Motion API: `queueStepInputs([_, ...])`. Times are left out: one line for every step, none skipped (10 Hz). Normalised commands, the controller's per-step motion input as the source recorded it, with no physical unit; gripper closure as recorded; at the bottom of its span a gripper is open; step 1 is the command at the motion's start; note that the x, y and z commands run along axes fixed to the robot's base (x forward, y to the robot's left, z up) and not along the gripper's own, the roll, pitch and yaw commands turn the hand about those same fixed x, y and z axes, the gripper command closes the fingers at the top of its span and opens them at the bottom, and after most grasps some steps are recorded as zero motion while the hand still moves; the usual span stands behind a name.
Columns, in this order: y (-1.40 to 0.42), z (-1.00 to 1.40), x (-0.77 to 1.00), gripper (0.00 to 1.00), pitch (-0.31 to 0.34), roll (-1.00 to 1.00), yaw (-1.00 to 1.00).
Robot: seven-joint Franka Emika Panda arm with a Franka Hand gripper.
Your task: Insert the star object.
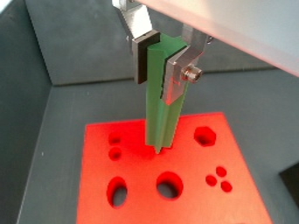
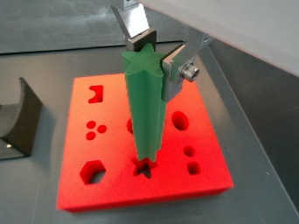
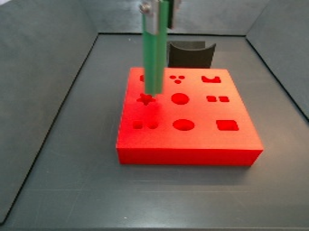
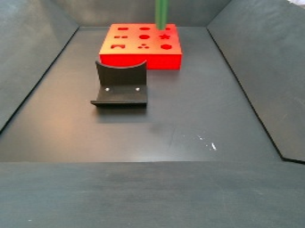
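The star object [image 2: 142, 105] is a long green rod with a star-shaped section, held upright. My gripper [image 2: 156, 57] is shut on its upper end, one silver finger on each side; this also shows in a wrist view [image 1: 162, 66]. The rod's lower tip is just above the star-shaped hole [image 2: 143, 168] in the red block [image 2: 198, 149]. In a side view the rod [image 3: 151, 54] stands over the block's [image 3: 200, 135] left part, with the gripper [image 3: 154, 7] at the frame's top. In a side view the rod [image 4: 161, 12] stands over the block [image 4: 125, 49]; the gripper is out of frame.
The red block has several other shaped holes: round, square, hexagonal, oval. The dark fixture [image 4: 120, 82] stands in front of the block in a side view, and behind it in a side view [image 3: 190, 52]. It shows beside the block in a wrist view [image 2: 17, 122]. Grey walls enclose the dark floor.
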Motion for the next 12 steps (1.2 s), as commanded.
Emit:
queueStepInputs([-0.1, -0.09, -0.21, 1.0, -0.13, 0.37, -0.03])
queueStepInputs([-0.05, 0.01, 0.0, 1.0, -0.066, 0.42, -0.01])
queueStepInputs([-0.03, 0.0, -0.13, 1.0, -0.074, 0.38, 0.0])
queueStepInputs([-0.04, 0.0, 0.0, 1.0, -0.051, 0.3, 0.0])
queueStepInputs([0.0, -0.09, 0.0, 1.0, 0.0, 0.13, 0.03])
queueStepInputs([0.0, -0.24, 0.0, 1.0, 0.0, 0.03, 0.0])
queueStepInputs([0.05, -0.19, -0.08, 1.0, 0.0, -0.17, 0.0])
queueStepInputs([0.05, -0.22, -0.14, 1.0, 0.0, -0.35, 0.0])
queueStepInputs([0.09, -0.14, -0.07, 1.0, -0.03, -0.33, 0.0])
queueStepInputs([0.09, -0.14, -0.01, 1.0, 0.0, -0.18, 0.0])
queueStepInputs([0.07, -0.18, -0.04, 1.0, -0.031, -0.21, 0.0])
queueStepInputs([0.08, -0.09, -0.08, 1.0, -0.029, -0.19, 0.0])
